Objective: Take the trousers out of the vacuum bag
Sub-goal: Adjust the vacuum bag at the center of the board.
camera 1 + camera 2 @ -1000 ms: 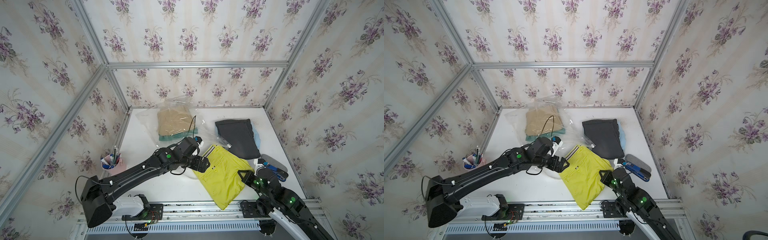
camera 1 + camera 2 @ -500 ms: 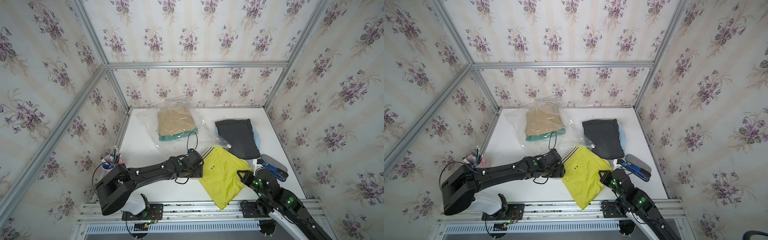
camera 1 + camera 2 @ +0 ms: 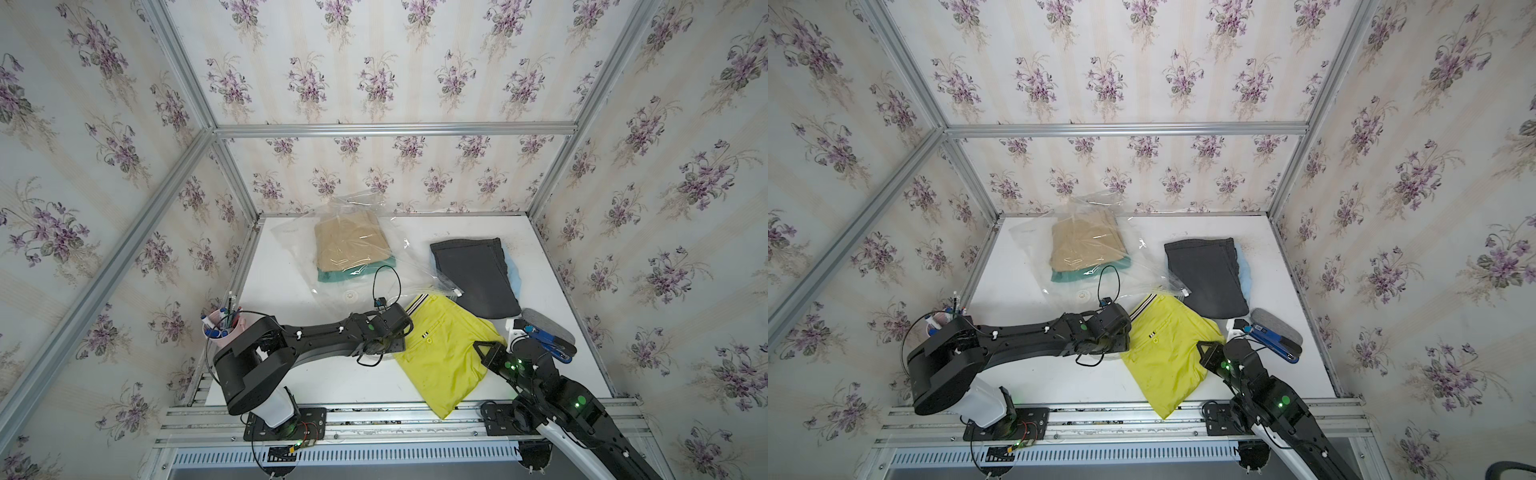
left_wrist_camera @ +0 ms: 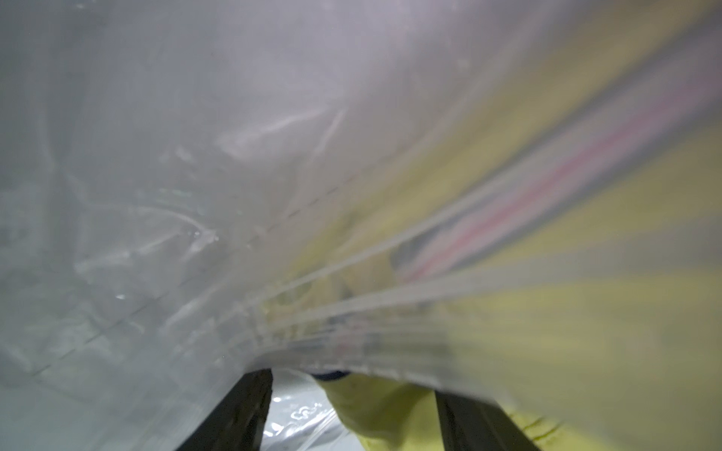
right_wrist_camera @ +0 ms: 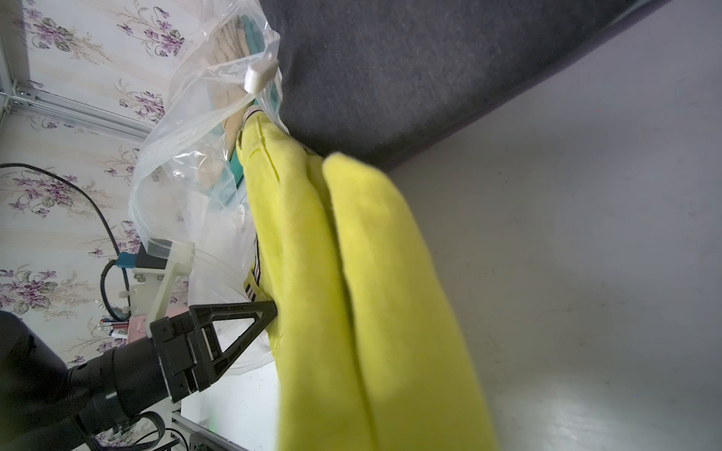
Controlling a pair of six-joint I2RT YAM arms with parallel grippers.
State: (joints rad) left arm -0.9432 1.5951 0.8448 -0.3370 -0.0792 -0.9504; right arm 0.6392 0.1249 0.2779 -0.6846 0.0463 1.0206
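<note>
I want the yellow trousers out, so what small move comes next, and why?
Probably close the left claw on the edge of the bag to pin it: the waistband lies under the plastic, and the right claw grips the yellow trousers.

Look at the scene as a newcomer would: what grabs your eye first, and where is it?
The bright yellow-green trousers stand out first, spread at the front middle of the white table. Behind them, at the back left, the see-through vacuum bag holds tan trousers over teal trousers. The black trousers lie outside it at the back right.
</note>
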